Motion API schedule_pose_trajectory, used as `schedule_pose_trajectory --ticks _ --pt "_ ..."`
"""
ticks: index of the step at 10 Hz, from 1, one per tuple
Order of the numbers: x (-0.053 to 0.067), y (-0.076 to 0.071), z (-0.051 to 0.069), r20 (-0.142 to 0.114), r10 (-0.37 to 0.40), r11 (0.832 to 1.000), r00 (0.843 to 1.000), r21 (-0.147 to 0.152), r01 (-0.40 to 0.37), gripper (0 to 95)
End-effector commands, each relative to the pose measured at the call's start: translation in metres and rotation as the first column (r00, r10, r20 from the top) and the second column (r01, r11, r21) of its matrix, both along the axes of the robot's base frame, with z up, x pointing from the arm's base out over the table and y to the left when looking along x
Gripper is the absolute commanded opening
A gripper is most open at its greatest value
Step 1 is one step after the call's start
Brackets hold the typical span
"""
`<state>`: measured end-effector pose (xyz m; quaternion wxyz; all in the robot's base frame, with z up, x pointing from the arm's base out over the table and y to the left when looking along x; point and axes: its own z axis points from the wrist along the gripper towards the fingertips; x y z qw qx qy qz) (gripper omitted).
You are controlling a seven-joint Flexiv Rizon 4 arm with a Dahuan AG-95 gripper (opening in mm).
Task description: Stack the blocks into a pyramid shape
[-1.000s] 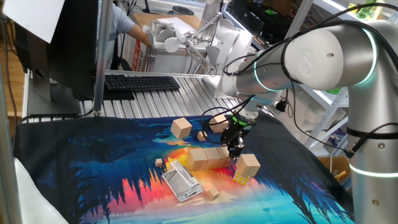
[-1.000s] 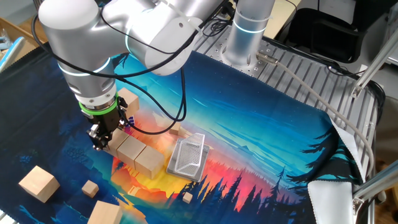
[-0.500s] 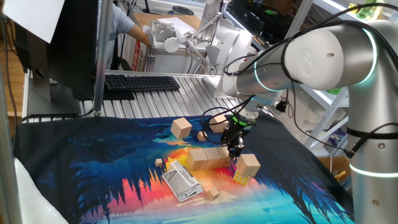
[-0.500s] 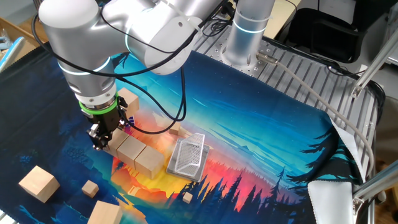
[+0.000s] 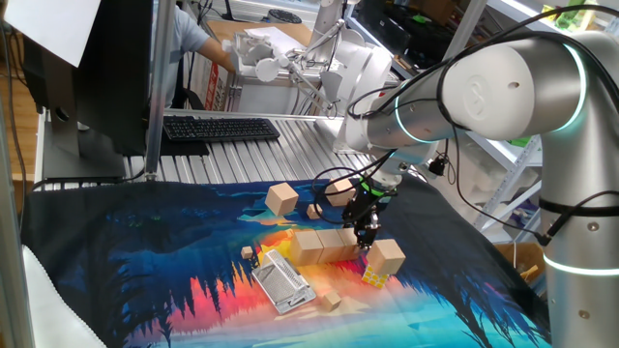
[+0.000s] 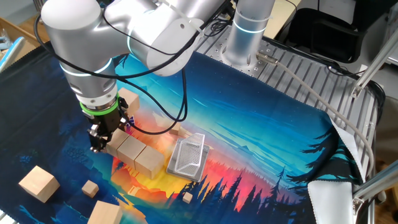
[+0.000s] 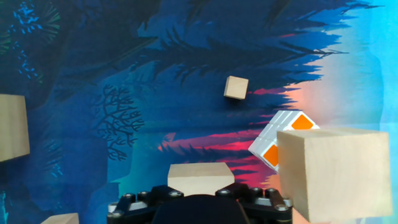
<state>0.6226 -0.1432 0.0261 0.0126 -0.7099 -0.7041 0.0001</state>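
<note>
Our gripper [image 6: 99, 144] points straight down at the end of a row of wooden blocks [image 6: 134, 151] in the lower left of the frame, presumably the pyramid's base. Its jaws are opening to let go of the end block [image 7: 198, 180].

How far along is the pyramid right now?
Done: a base row of blocks lies side by side on the mat. In hand: the gripper is down at the row's end block, apparently letting go. Left: loose blocks and must form the upper tiers.
</note>
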Motion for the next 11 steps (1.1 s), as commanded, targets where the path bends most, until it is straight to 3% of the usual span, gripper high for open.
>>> schedule_pose_trajectory --ticks 1,2,11 --pt "0.0 0.0 0.001 -0.003 0.008 1.0 1.0 -0.001 -0.008 95.0" --pt "0.0 0.0 0.003 -0.004 0.012 1.0 1.0 -0.001 -0.012 76.0" --pt "0.003 0.003 0.011 -0.014 0.015 1.0 1.0 -0.003 -0.015 76.0"
